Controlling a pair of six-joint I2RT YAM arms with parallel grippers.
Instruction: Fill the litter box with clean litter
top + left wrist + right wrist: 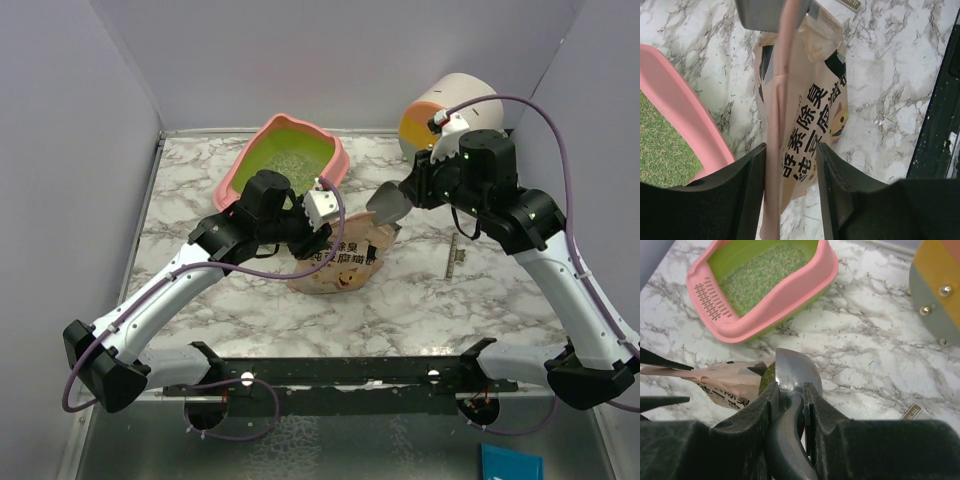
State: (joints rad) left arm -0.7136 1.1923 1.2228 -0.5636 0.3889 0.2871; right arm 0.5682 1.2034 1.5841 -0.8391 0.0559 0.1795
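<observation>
step: scoop refill | L gripper (790, 150) straddles litter pouch (805, 100) edge, can't tell if clamped | R gripper (791, 387) pinches metal scoop (794, 367), blade at pouch mouth | litter box (785, 300) far-left on desk (865, 350), thin clean litter (760, 275) inside | tip: pouch mouth wide, dip deep, lift level

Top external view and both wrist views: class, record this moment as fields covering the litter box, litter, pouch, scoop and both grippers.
litter box: pink rim, green inside
litter: thin layer on the box floor; more shows in the pouch mouth
pouch: beside the box, mouth toward the scoop
scoop: bowl at the pouch mouth
left gripper: jaws astride the pouch's top edge, grip unclear
right gripper: shut on the scoop handle
</observation>
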